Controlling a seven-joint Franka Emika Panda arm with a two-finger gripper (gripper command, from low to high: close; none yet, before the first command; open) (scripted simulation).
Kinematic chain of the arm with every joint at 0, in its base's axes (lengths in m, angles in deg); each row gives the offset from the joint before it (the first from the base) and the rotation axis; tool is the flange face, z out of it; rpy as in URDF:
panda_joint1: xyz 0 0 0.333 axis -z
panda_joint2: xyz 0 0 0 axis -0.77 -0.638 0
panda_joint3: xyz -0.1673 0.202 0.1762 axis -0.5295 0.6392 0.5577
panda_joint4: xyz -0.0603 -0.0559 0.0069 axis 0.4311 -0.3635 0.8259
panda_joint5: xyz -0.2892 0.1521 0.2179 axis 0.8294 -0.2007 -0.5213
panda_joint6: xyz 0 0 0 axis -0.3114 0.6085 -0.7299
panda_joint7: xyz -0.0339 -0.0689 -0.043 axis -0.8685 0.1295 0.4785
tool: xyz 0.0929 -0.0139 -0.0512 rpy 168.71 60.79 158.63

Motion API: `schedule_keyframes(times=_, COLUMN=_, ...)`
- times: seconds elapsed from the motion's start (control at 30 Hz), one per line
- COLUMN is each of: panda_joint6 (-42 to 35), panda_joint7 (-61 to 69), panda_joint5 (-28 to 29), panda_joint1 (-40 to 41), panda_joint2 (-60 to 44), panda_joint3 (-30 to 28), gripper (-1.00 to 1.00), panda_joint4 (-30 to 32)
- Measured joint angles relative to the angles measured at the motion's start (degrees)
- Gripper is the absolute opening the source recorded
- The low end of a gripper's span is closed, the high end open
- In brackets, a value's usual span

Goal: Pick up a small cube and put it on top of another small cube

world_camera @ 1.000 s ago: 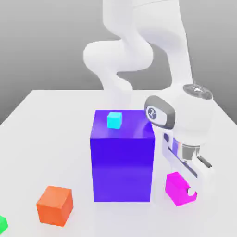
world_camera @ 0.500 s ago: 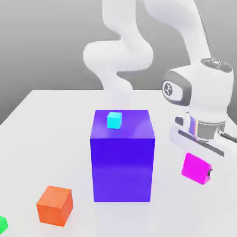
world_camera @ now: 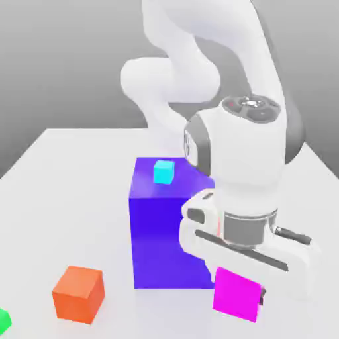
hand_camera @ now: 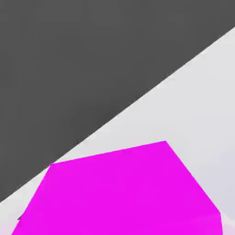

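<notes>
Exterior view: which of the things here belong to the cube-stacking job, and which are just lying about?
Part of the job:
- magenta cube, held in the gripper
- orange cube, a likely base of about the same size

Lying about:
- big blue-violet block
- tiny cyan cube on top of it
- green piece at the edge

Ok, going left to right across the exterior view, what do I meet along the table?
green object at the exterior view's left edge → orange cube → big blue-violet block with the tiny cyan cube on top → magenta cube held in the gripper.
</notes>
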Motion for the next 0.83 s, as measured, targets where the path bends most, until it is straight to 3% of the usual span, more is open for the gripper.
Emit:
schedule_keyframes(times=0.33, panda_joint6=-4.81, panda_joint7=10.20, panda_joint5=-3.14, panda_joint1=15.41, panda_joint2=-2.13, panda_joint3=-11.06, gripper=-1.00, panda_joint4=-6.05)
schedule_keyframes(times=0.47, panda_joint6=-1.16, panda_joint7=11.02, panda_joint5=-3.84, panda_joint1=19.85, panda_joint2=-9.29, panda_joint3=-15.36, gripper=-1.00, panda_joint4=-9.05)
schedule_keyframes(times=0.5, panda_joint6=0.01, panda_joint7=11.04, panda_joint5=-3.84, panda_joint1=20.11, panda_joint2=-10.77, panda_joint3=-15.66, gripper=1.00, panda_joint4=-9.32)
schedule_keyframes(times=0.7, panda_joint6=0.56, panda_joint7=11.02, panda_joint5=-3.81, panda_joint1=20.23, panda_joint2=-11.51, panda_joint3=-15.82, gripper=1.00, panda_joint4=-9.46)
schedule_keyframes(times=0.83, panda_joint6=-4.92, panda_joint7=11.09, panda_joint5=-3.91, panda_joint1=20.39, panda_joint2=-5.85, panda_joint3=-15.90, gripper=1.00, panda_joint4=-9.24)
